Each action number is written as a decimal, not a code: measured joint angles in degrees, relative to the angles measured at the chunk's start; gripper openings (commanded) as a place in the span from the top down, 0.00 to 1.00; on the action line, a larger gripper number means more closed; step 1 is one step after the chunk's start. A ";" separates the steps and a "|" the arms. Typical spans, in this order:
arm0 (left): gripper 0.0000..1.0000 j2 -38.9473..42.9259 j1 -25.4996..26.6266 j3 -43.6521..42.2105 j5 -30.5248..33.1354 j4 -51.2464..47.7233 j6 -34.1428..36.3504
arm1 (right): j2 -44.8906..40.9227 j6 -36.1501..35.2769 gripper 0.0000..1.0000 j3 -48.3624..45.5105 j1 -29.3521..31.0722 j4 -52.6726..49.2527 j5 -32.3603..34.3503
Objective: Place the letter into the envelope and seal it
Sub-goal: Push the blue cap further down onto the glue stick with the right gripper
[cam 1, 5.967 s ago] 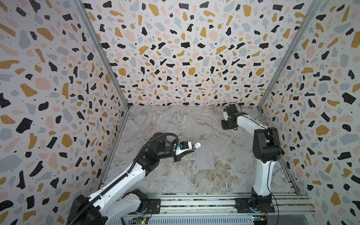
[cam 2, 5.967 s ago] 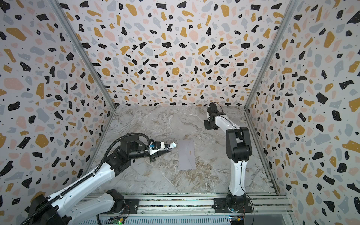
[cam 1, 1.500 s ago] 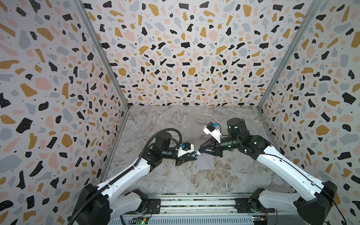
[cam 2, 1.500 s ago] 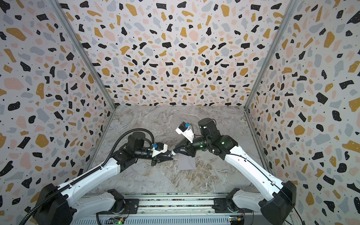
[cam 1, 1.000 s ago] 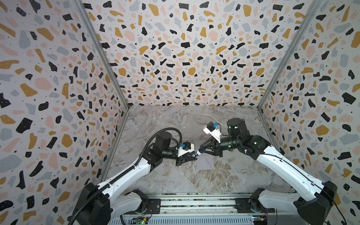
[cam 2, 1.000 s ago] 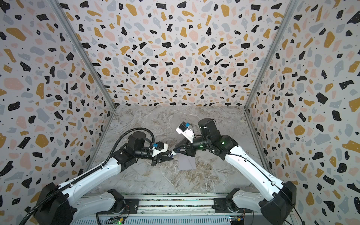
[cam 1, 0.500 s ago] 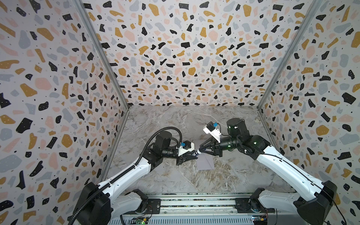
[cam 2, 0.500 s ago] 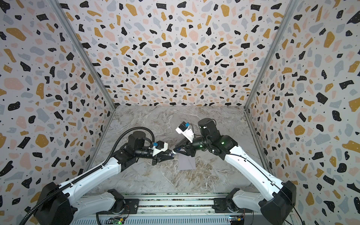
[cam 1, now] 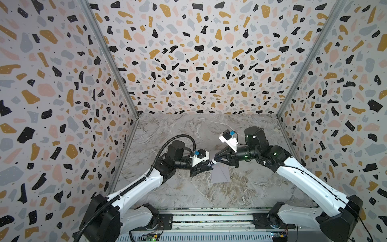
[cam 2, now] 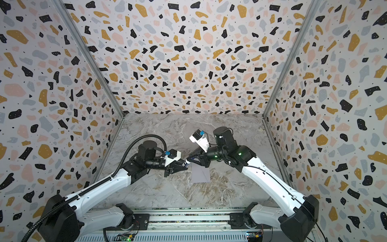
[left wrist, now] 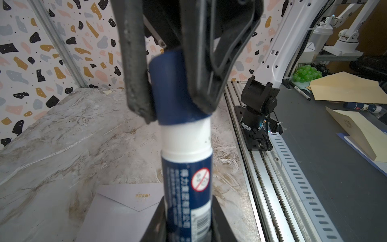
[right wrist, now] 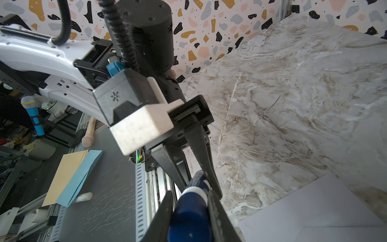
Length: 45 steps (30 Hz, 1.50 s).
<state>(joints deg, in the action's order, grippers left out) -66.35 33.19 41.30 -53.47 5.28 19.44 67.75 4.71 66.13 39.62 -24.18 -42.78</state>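
The lavender-grey envelope (cam 1: 221,175) (cam 2: 201,174) lies flat on the marble table, its pointed flap folded down (left wrist: 134,199). The letter is hidden from every view. Just above the envelope's left far corner the two grippers meet tip to tip on one glue stick (left wrist: 186,184). My left gripper (cam 1: 206,166) (cam 2: 181,165) (left wrist: 186,222) is shut on its blue labelled body. My right gripper (cam 1: 215,161) (cam 2: 189,160) (right wrist: 190,201) is shut on the blue cap (left wrist: 173,90) (right wrist: 189,218). A white neck shows between cap and body.
Terrazzo walls close in the table on three sides. An aluminium rail (cam 1: 209,218) with both arm bases runs along the front edge. Beyond it a grey bench (left wrist: 335,167) carries tan and blue paper and another glue stick.
Six seconds ago the right arm was folded at the back and the left gripper held the glue stick alone. Now the right gripper grips its cap end. Over the last second almost nothing moved.
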 measured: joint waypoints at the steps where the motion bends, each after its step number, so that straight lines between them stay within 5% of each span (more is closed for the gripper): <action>1: 1.00 0.00 0.00 0.00 0.00 0.35 -0.42 | -0.11 0.09 0.75 0.00 0.00 0.22 0.15; 45: 1.00 0.00 -0.02 -0.09 1.75 2.05 -5.38 | 0.92 0.52 0.79 0.02 1.22 3.08 4.00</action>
<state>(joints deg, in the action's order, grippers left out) -66.35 33.17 41.21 -51.72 7.33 14.06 68.66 5.23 66.15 40.84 -21.10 -38.79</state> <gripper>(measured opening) 0.242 0.264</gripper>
